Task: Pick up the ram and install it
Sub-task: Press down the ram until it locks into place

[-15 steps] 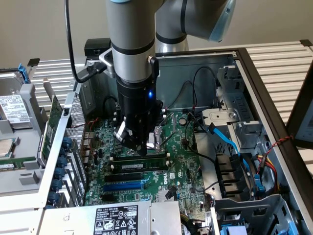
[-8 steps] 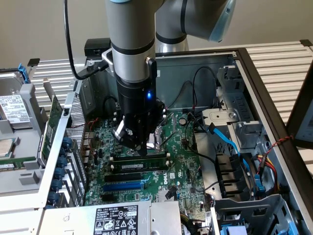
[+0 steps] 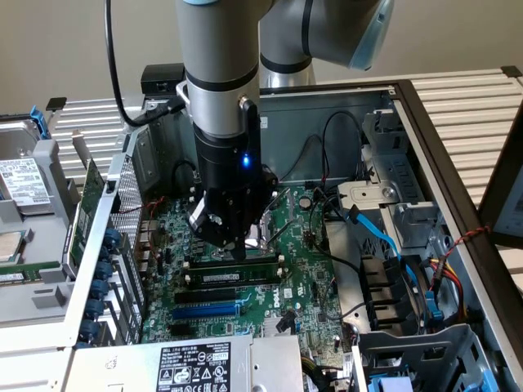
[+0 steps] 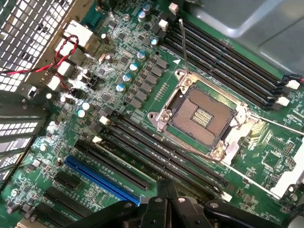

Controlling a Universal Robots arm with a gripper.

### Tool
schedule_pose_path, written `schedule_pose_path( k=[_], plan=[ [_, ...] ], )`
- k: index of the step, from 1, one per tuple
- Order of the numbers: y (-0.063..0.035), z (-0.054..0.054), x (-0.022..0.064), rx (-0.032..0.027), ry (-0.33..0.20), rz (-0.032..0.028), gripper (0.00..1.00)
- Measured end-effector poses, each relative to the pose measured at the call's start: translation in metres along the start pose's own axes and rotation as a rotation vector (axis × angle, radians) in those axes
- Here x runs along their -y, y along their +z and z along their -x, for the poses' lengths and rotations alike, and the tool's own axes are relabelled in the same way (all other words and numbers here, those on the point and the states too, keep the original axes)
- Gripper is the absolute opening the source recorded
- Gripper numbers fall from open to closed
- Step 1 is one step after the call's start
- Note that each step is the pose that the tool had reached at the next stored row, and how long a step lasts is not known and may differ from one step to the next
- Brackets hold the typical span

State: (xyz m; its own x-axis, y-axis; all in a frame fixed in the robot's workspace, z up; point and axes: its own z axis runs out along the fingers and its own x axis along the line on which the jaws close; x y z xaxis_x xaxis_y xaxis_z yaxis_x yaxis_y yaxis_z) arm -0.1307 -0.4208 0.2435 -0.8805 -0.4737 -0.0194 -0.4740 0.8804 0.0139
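- My gripper (image 3: pixel 231 237) hangs low over the motherboard (image 3: pixel 302 269), fingers pinched together and holding nothing that I can see.
- The ram (image 3: pixel 233 270) is seated on edge in a memory slot just below the fingertips, its white label strip facing the exterior camera; I can't tell whether the tips touch it.
- In the wrist view the closed fingers (image 4: pixel 166 190) sit over the bank of long black memory slots (image 4: pixel 161 156) beside the CPU socket.
- The CPU socket (image 4: pixel 202 118) lies open and bare, its metal frame and lever wire showing.
- The motherboard sits inside an opened computer case (image 3: pixel 433 147), which rests on a slatted metal surface (image 3: pixel 466 106).
- A blue expansion slot (image 3: pixel 208 310) runs parallel to the ram, a little further from the socket.
- Blue cables (image 3: pixel 384 241) and black wires cross the case on the exterior view's right of the socket.
- A hard drive (image 3: pixel 20 184) in a grey tray lies outside the case, at the exterior view's left.
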Motion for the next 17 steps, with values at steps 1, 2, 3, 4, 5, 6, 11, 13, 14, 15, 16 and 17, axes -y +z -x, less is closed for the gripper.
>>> schedule_pose_path(
  k=[1, 2, 3, 4, 5, 6, 11, 13, 14, 15, 16, 17],
  plan=[
    [0.0000, 0.0000, 0.0000, 0.0003, 0.016, -0.0003, 0.10],
    [0.0000, 0.0000, 0.0000, 0.0005, 0.031, -0.0006, 0.10],
    [0.0000, 0.0000, 0.0000, 0.0007, 0.047, -0.0009, 0.10],
    [0.0000, 0.0000, 0.0000, 0.0009, 0.063, -0.0012, 0.10],
    [0.0000, 0.0000, 0.0000, 0.0012, 0.079, -0.0015, 0.10],
    [0.0000, 0.0000, 0.0000, 0.0013, 0.095, -0.0019, 0.10],
    [0.0001, 0.0000, 0.0000, 0.0023, 0.174, -0.0033, 0.10],
    [0.0001, -0.0001, -0.0001, -0.0005, 0.193, -0.0030, 0.10],
    [0.0001, 0.0000, -0.0001, -0.0021, 0.202, -0.0036, 0.10],
    [0.0001, 0.0000, -0.0001, -0.0037, 0.211, -0.0047, 0.10],
    [0.0001, 0.0000, 0.0000, -0.0056, 0.220, -0.0057, 0.10],
    [0.0001, 0.0000, 0.0000, -0.0079, 0.228, -0.0066, 0.10]
  ],
)
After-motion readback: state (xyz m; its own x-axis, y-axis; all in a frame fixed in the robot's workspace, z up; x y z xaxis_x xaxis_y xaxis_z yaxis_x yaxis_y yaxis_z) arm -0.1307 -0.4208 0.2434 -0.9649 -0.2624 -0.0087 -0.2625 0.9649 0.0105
